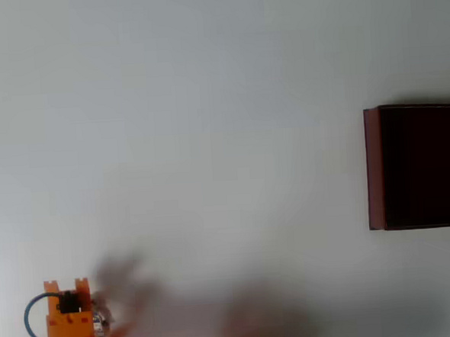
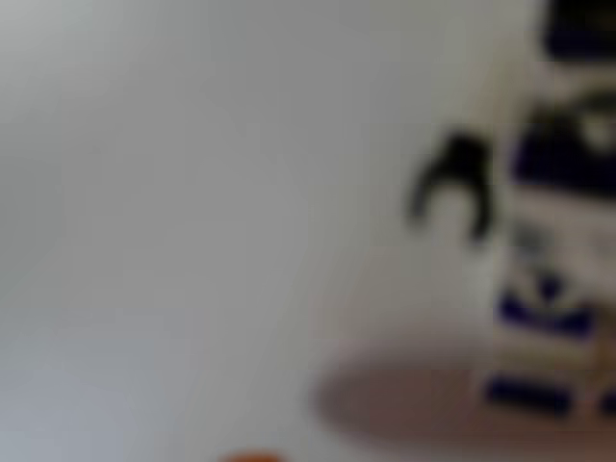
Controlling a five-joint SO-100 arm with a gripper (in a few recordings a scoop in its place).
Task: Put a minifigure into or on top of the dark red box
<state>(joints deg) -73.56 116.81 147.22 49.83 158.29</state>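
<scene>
Sitting at lower left of the overhead view, orange gripper [image 1: 96,318] beside the minifigure [image 1: 101,321]; grip state impossible to tell. Minifigure [image 2: 553,250] blurred at right of wrist view. Dark red box [image 1: 420,166] far off at right edge.

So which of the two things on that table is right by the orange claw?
The minifigure, the tiny white toy at the lower left of the overhead view, right beside the orange gripper. The dark red box sits far off at the right edge.
</scene>
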